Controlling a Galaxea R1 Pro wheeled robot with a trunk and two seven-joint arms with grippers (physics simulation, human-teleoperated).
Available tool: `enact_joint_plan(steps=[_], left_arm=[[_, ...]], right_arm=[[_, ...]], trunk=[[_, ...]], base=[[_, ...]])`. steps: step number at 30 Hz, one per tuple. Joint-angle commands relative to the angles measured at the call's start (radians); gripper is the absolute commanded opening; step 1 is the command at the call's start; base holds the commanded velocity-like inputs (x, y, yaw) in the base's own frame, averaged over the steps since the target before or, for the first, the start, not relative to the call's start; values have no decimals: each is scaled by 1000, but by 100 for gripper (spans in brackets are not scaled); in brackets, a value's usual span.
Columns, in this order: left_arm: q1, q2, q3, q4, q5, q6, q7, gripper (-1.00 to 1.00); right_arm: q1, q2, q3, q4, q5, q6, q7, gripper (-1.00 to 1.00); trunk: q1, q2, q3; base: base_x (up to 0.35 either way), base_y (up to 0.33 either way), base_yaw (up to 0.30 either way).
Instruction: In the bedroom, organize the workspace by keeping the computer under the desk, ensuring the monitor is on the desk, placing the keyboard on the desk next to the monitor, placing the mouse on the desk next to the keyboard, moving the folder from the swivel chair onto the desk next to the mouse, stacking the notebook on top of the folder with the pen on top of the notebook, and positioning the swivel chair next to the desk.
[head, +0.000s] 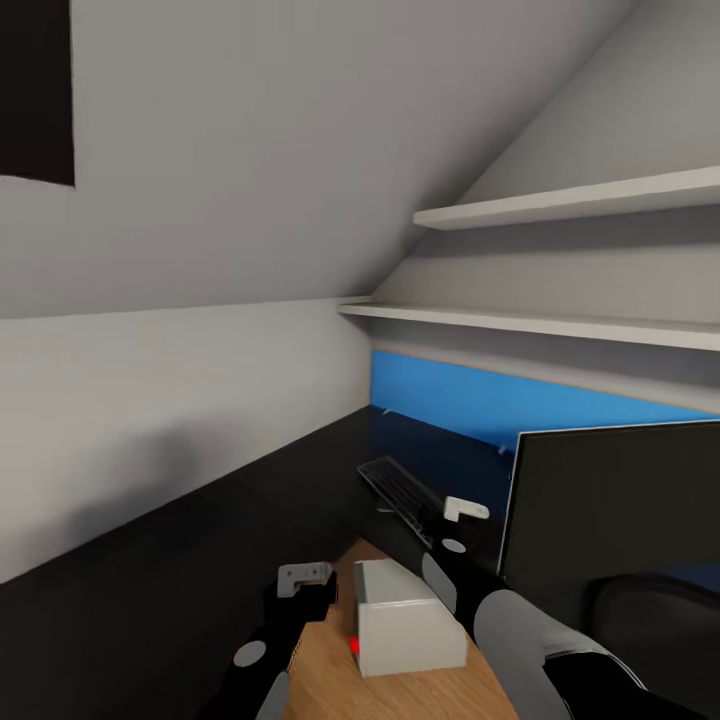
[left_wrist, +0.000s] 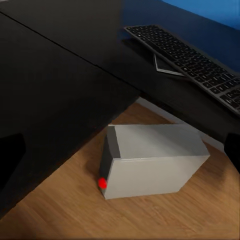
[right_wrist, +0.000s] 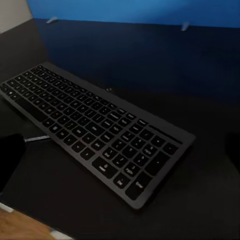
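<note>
The light grey computer stands on the wooden floor in the nook of the black desk, its red light at a lower front corner. The slim black keyboard lies on the desk top, left of the wide black monitor. My left gripper hangs open above the floor just left of the computer; its dark fingers sit far apart. My right gripper hovers open over the near end of the keyboard, touching nothing.
A blue panel runs along the wall behind the desk, with two small whitish fixings on it. Two white shelves jut out above it under the sloped grey wall. A dark skylight sits at upper left.
</note>
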Motion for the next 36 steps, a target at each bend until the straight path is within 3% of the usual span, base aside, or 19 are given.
enact_joint_plan(steps=[1, 3, 8, 36], left_arm=[[-1, 1, 3, -1, 9, 3, 8, 100], [-1, 1, 27, 0, 9, 2, 8, 100], [-1, 0, 47, 1, 7, 1, 10, 100], [-1, 0, 64, -14, 6, -1, 7, 100]], right_arm=[[-1, 0, 6, 1, -10, -6, 0, 100], [-1, 0, 5, 1, -10, -6, 22, 100], [-1, 0, 5, 1, -9, -6, 67, 100], [-1, 0, 4, 0, -15, -6, 85, 100]], trunk=[[0, -1, -1], [0, -1, -1], [0, -1, -1], [0, -1, -1]], base=[[172, 213, 0], [200, 147, 0], [136, 53, 0], [22, 12, 0]])
